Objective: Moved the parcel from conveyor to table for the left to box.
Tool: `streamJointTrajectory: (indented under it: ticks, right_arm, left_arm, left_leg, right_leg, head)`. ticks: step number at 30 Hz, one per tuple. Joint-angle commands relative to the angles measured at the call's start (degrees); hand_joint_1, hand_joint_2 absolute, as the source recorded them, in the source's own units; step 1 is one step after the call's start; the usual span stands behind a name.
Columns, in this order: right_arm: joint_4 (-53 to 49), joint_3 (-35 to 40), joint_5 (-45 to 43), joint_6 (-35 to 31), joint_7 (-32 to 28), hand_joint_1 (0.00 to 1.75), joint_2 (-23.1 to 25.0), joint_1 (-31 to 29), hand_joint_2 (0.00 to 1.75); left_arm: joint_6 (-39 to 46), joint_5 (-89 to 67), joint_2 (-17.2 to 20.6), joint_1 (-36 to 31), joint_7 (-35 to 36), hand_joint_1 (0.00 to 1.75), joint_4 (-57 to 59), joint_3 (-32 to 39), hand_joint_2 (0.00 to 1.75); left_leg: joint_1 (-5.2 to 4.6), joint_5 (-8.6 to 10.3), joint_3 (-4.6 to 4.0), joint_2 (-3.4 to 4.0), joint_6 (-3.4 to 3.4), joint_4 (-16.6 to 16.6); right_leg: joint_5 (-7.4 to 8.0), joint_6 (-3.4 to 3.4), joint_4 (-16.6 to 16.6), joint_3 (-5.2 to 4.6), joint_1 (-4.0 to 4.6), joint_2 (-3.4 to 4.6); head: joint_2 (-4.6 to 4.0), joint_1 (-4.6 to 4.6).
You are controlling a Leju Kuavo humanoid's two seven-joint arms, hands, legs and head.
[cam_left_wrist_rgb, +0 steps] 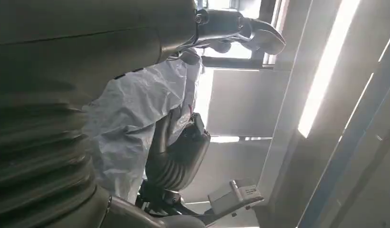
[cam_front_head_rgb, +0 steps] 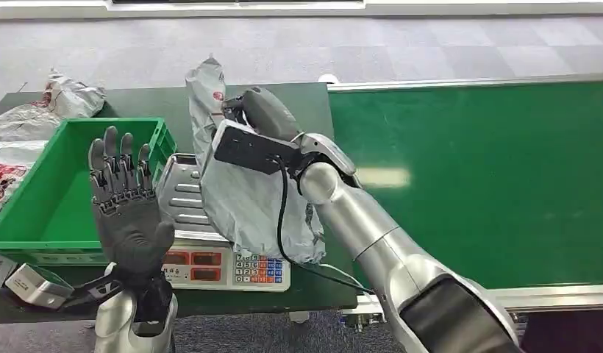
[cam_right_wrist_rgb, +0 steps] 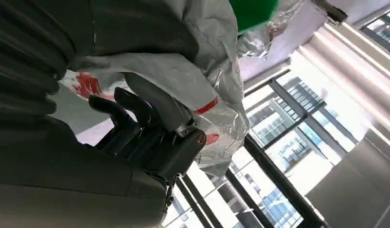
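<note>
Parcel [cam_front_head_rgb: 243, 198]: grey plastic mailer bag, crumpled, with red printing too small and creased to read. Centre of the head view, held upright above the scale, its lower end hanging over the scale's keypad.

Right hand [cam_front_head_rgb: 258, 121]: grasping the parcel near its upper part, fingers [cam_right_wrist_rgb: 131, 111] wrapped into the grey plastic; a black wrist unit sits against the bag.

Left hand [cam_front_head_rgb: 129, 202]: lower left of the head view, raised upright, fingers spread and released, holding nothing. It stands in front of the green crate and just left of the scale.

Scale [cam_front_head_rgb: 210, 254]: bench scale with a ribbed metal platter, three red display windows and a keypad with coloured keys; figures not legible.

Green crate [cam_front_head_rgb: 34, 220]: left of frame, open-topped plastic bin.

Other bags [cam_front_head_rgb: 52, 103]: grey and white mailers with red print, upper left, beside the crate; text unreadable.

Conveyor [cam_front_head_rgb: 490, 176]: green belt with silver rail, right half of frame.

Table [cam_front_head_rgb: 298, 103]: dark green top beneath scale and crate.
</note>
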Motion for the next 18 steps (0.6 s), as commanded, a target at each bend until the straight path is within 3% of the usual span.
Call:
streamJointTrajectory:
  ticks: [1, 11, 14, 17, 18]
  right_arm:
    - [4.1, 3.3, -0.1, 0.1, -0.1, 1.75, -1.0, -2.9, 1.75]
    - [5.0, 4.0, -0.3, 0.1, -0.3, 1.75, -1.0, -2.8, 1.75]
    - [8.2, 6.3, 0.2, -3.5, 2.0, 1.75, -1.0, -2.7, 1.75]
    - [14.2, 10.3, 1.8, -7.4, 9.2, 1.75, -1.0, -4.2, 1.75]
    - [15.1, 11.7, 2.3, -7.6, 11.3, 0.28, -1.0, -4.5, 1.75]
  left_arm:
    - [-0.1, -0.3, -0.3, -2.9, 0.0, 0.0, 3.3, 1.3, 1.75]
    - [-0.3, -0.4, -0.2, -2.2, 0.0, 0.0, 2.8, 1.6, 1.75]
    - [-0.5, -1.0, -0.1, -0.5, 0.0, 0.0, 1.2, 2.8, 1.75]
    - [4.8, -2.2, -1.9, 1.4, 0.0, 0.0, -3.1, 5.3, 1.75]
    - [6.5, -2.3, -2.3, 1.7, 0.0, 0.0, -4.7, 5.8, 1.75]
  left_leg:
    - [0.04, 0.04, 0.01, -0.18, -0.12, -0.1]
    - [0.04, 0.01, 0.02, -0.12, -0.08, 0.0]
    - [0.05, 0.03, 0.09, -0.14, -0.13, -0.1]
    - [0.06, 0.0, 0.13, -0.03, -0.12, -0.1]
    - [0.03, -0.02, 0.08, 0.02, -0.08, -0.1]
  right_leg:
    - [0.01, 0.07, -0.1, 0.05, 0.01, -0.05]
    - [0.0, 0.07, 0.0, 0.05, 0.01, -0.02]
    - [0.01, 0.09, -0.1, 0.11, 0.01, 0.01]
    - [0.02, 0.08, -0.1, 0.14, 0.02, 0.11]
    - [0.0, 0.06, -0.1, 0.08, 0.0, 0.11]
  head:
    - [0.0, 0.0]
    - [0.0, 0.0]
    - [0.0, 0.0]
    - [0.0, 0.0]
    - [0.0, 0.0]
